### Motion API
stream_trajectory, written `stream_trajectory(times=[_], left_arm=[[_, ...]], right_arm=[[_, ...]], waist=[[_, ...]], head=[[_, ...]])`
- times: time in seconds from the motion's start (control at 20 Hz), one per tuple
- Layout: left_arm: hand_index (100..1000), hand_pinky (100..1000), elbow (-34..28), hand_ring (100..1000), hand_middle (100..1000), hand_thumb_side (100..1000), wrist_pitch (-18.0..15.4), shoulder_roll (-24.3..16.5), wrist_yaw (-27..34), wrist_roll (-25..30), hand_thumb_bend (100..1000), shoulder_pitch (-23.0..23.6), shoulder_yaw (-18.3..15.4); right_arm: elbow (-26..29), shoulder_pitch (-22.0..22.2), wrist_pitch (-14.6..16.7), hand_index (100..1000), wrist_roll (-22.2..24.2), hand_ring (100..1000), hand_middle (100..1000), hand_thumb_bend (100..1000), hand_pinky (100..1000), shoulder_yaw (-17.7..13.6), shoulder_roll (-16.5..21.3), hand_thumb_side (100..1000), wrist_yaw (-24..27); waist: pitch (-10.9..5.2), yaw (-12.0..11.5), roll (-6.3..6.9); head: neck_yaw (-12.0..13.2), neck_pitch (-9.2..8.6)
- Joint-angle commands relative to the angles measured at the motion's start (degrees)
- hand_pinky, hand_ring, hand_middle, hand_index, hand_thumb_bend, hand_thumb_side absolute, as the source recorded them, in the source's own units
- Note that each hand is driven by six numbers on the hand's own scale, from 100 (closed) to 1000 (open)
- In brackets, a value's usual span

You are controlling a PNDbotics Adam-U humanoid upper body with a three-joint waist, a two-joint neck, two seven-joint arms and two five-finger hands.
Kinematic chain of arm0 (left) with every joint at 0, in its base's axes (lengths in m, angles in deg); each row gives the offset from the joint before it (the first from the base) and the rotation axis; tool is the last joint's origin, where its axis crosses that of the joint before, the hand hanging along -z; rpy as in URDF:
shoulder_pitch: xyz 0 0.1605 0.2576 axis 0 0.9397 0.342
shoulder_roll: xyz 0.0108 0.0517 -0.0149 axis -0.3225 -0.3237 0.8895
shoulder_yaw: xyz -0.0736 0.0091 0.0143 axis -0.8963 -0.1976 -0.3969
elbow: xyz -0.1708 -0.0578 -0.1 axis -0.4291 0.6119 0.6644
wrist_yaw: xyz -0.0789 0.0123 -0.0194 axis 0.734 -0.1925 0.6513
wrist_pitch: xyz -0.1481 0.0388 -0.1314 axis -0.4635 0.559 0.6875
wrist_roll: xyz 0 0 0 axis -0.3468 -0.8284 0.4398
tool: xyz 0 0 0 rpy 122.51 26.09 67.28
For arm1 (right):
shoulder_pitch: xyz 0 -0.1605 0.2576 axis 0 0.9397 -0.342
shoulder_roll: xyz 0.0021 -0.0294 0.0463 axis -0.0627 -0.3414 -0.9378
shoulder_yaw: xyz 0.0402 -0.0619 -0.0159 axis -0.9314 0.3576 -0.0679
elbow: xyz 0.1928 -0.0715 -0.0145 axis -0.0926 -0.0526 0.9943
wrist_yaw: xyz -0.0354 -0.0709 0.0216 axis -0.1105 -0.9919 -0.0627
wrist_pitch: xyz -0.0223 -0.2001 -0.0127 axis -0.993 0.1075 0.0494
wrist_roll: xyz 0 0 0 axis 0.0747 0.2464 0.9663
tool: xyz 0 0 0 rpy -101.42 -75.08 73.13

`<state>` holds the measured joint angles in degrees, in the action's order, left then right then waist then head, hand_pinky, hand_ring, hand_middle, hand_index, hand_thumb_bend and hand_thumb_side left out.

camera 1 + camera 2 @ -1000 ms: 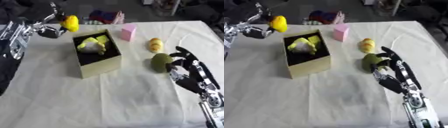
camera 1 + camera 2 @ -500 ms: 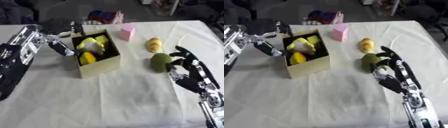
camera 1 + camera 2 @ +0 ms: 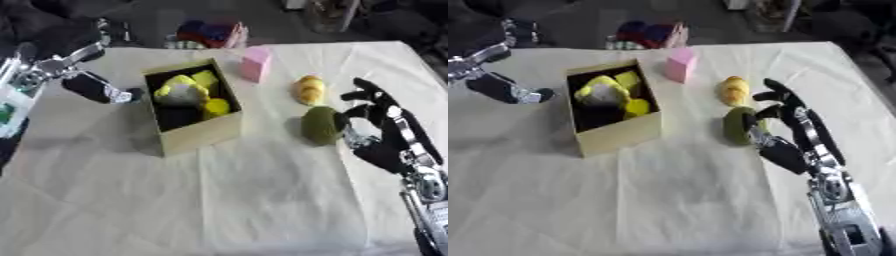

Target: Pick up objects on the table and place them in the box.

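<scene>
Black and silver, the left hand (image 3: 83, 82) is seen at the far left, above the surface (image 3: 262, 200) and just beside the box (image 3: 188, 107); its fingers (image 3: 105, 90) are stretched out and released, and nothing is held by them. Part of that arm is cut off by the view's left edge. One tan cardboard box stands open on the pale cloth of the surface. Inside it, three yellow things can be counted: a pale yellow lump (image 3: 179, 90) with a greyish side, a yellow piece (image 3: 205, 79) behind it, and a small round yellow object (image 3: 216, 106) against the right wall. What they are is hard to make out, and the box floor is hidden in shadow. One pink block (image 3: 255, 63) stands upright beyond the box's right corner, apart from it. One yellow-orange rounded object (image 3: 309, 89) lies further right. Just in front of it, one olive-green round object (image 3: 322, 125) lies on the surface. The right hand (image 3: 785, 137) hovers well above the surface, not touching the green object, fingers (image 3: 776, 95) spread and only slightly curved, not closed around it. Dark red and blue items (image 3: 208, 34) beyond the far edge cannot be identified.
</scene>
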<state>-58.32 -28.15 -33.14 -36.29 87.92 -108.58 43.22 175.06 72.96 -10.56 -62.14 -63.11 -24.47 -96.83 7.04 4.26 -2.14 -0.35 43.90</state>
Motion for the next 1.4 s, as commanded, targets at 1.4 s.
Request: stream_trajectory(times=[1.4], left_arm=[[798,857,-20.1,641,651,557,15.0,20.3,22.5,1.9,257,30.6,-6.0]], right_arm=[[-60.0,-48.9,-4.3,1000,13.2,938,932,557,956,-6.0,-1.5,267,-40.9]], waist=[[-0.81,-10.3,3.73]], head=[[-9.7,0.22]])
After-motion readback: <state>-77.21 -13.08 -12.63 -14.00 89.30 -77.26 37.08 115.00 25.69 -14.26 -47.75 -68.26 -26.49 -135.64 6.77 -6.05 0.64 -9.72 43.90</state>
